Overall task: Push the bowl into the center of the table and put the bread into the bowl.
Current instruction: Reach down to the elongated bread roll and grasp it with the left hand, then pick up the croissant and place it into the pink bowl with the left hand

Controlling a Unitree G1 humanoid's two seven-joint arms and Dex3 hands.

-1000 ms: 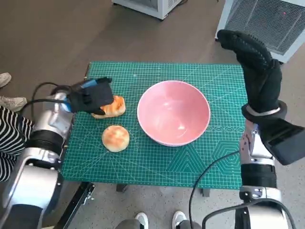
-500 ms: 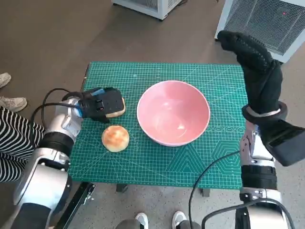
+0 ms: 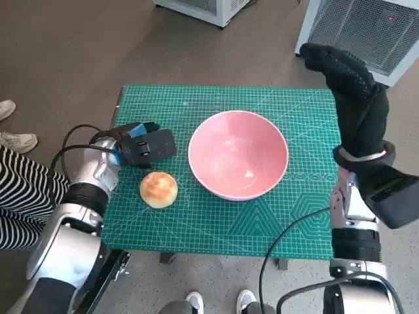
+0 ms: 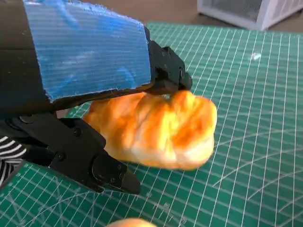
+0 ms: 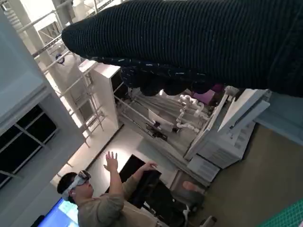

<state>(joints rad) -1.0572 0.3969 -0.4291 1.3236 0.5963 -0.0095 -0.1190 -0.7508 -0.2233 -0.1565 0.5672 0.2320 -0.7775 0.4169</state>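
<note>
Left hand open around one bread piece; pink bowl mid-table; right hand raised, holding nothing.

Head view: green cutting mat (image 3: 216, 226) covering the small table. Pink bowl (image 3: 238, 154) upright near the mat's middle. Left hand (image 3: 141, 144), black with blue tape, lies over a bread piece left of the bowl, hiding it. A round bun (image 3: 158, 188) sits on the mat just in front of that hand, apart from the bowl. Right hand (image 3: 350, 91) in black glove held upright above the mat's right edge, fingers extended, grasping nothing.
Left wrist view: golden bread (image 4: 156, 130) resting on the mat, black fingers (image 4: 165, 66) over its top and thumb below its side, not yet gripping it.
Right wrist view: glove (image 5: 199, 38) across the top; a person (image 5: 102, 198) with raised hands in the room behind.
</note>
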